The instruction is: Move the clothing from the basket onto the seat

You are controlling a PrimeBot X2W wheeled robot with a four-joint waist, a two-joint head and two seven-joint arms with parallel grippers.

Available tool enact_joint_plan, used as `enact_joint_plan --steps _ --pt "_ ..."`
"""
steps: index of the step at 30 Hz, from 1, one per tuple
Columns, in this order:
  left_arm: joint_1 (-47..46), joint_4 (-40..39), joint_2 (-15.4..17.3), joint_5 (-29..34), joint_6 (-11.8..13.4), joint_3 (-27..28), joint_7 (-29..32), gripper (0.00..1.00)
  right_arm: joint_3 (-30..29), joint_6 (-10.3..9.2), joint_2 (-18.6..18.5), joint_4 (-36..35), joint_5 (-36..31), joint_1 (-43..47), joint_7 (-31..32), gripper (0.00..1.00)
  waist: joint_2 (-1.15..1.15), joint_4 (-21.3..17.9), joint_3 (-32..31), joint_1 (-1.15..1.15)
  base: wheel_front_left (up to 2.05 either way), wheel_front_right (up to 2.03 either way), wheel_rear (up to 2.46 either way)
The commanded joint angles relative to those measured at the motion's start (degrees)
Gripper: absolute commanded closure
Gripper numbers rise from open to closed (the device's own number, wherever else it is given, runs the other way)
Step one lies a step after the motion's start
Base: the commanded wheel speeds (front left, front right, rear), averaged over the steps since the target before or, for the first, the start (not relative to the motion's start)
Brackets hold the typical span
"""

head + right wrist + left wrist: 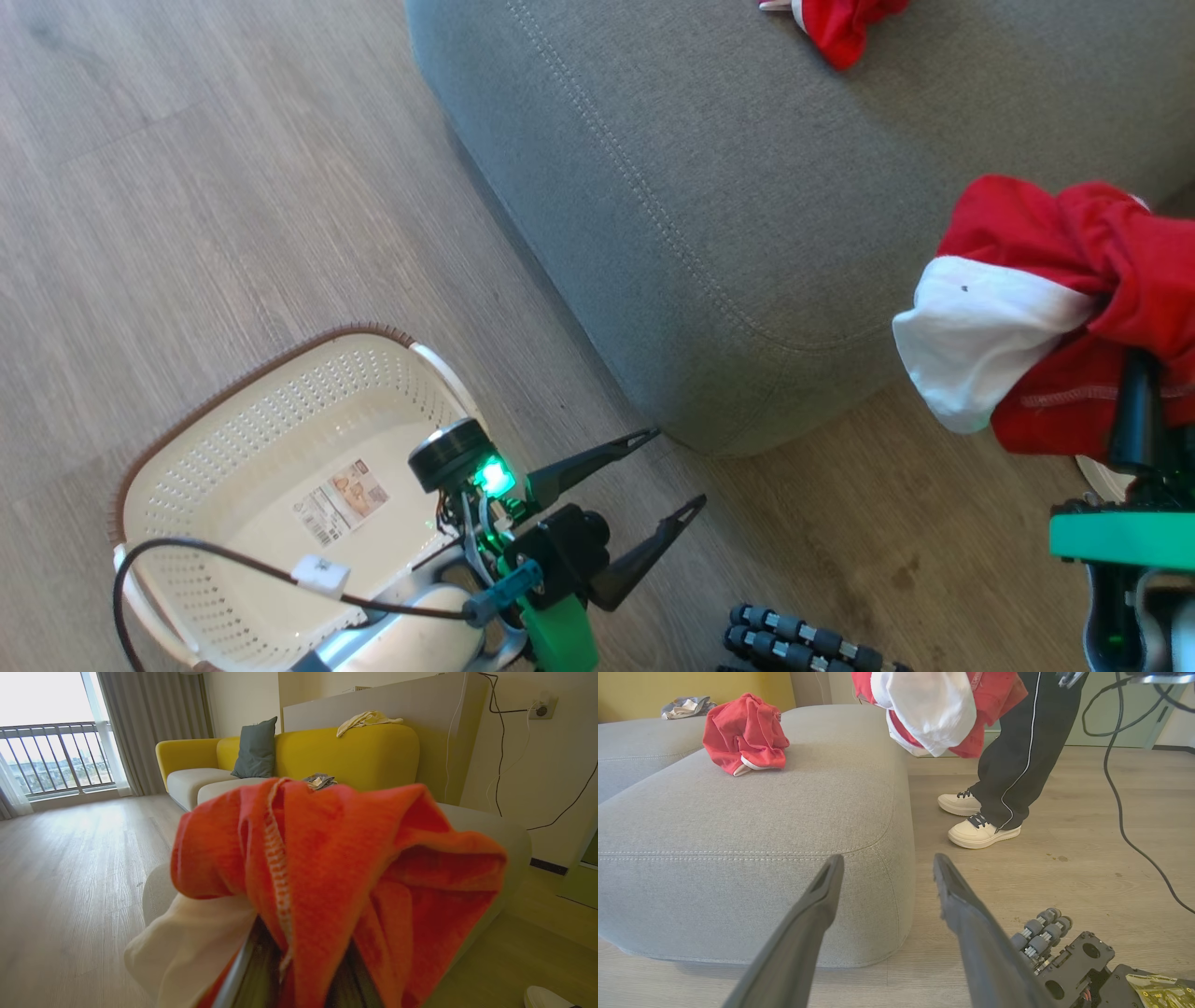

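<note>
The cream basket stands on the floor at lower left, holding nothing but the paper label on its bottom. My left gripper hangs open beside the basket, pointing at the grey seat; its own view shows the empty left gripper facing the seat's corner. My right gripper is shut on a red and white garment, held in the air just off the seat's near corner. The cloth drapes over and hides the fingers. Another red garment lies crumpled on the seat.
A person in dark trousers and white shoes stands on the wood floor close to the seat's right side. A grey ribbed part of my base sits low in front. A black cable crosses the basket.
</note>
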Motion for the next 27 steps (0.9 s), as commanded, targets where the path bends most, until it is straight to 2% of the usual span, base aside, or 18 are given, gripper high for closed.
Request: enact_joint_plan --steps 1,10,18,27 --pt "-0.75 -2.17 0.43 -0.35 -0.04 1.93 -0.28 0.0 0.78 -0.01 -0.74 -2.28 0.11 0.46 -0.38 1.0 0.0 0.02 0.07 0.0 0.0 0.0 0.0" --pt "-0.48 -2.6 1.49 -0.17 -0.04 3.56 -0.28 0.0 0.26 -0.01 -0.73 -3.6 -1.03 -4.97 -0.38 1.0 0.0 0.32 1.51 0.0 0.0 0.0 0.0" --pt "0.38 -4.44 4.24 1.53 -0.04 6.55 -0.28 0.0 1.25 -0.01 -0.92 -4.58 -7.12 -17.01 -0.38 1.0 0.0 0.45 6.5 0.0 0.0 0.0 0.0" --pt "-1.25 -5.67 9.06 3.3 -0.04 3.85 -0.28 0.0 -1.94 -0.01 -7.07 -1.02 -8.25 -35.43 -0.38 1.0 0.0 2.78 13.26 0.0 0.0 0.0 0.0"
